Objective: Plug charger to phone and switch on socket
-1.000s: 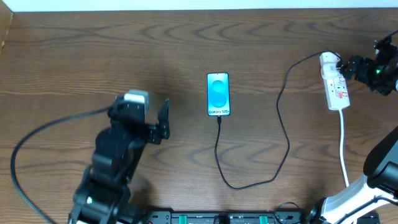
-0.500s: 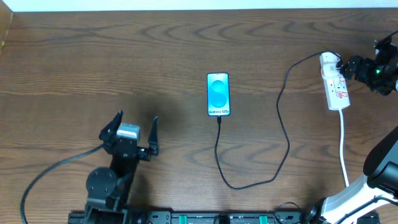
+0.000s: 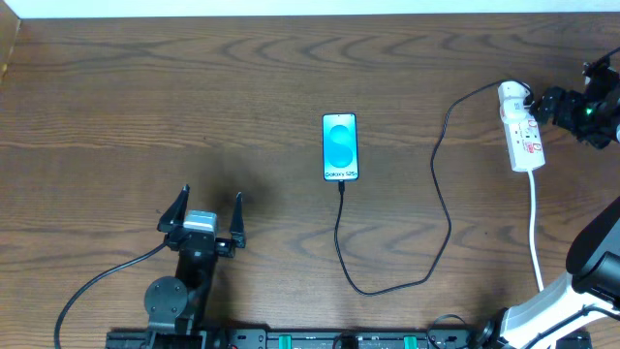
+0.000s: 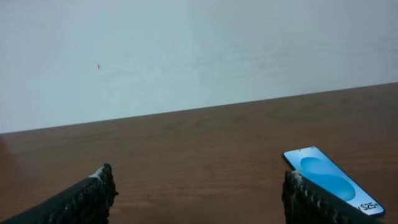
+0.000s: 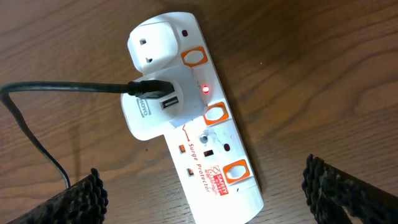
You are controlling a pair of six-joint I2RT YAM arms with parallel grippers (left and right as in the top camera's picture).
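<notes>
The phone lies mid-table, blue screen up; it also shows at the lower right of the left wrist view. The black charger cable runs from the phone's near end in a loop to a white adapter on the socket. In the right wrist view the socket shows a lit red lamp and the cable plugged in. My right gripper is open, above the strip, just right of it in the overhead view. My left gripper is open and empty at the near left.
The strip's white cord runs toward the near right edge. The right arm's base stands at the near right. A white wall rises behind the table's far edge.
My left arm has drawn back toward the near edge and its gripper now points straight away from it. The right gripper, phone, cable and strip have not moved.
</notes>
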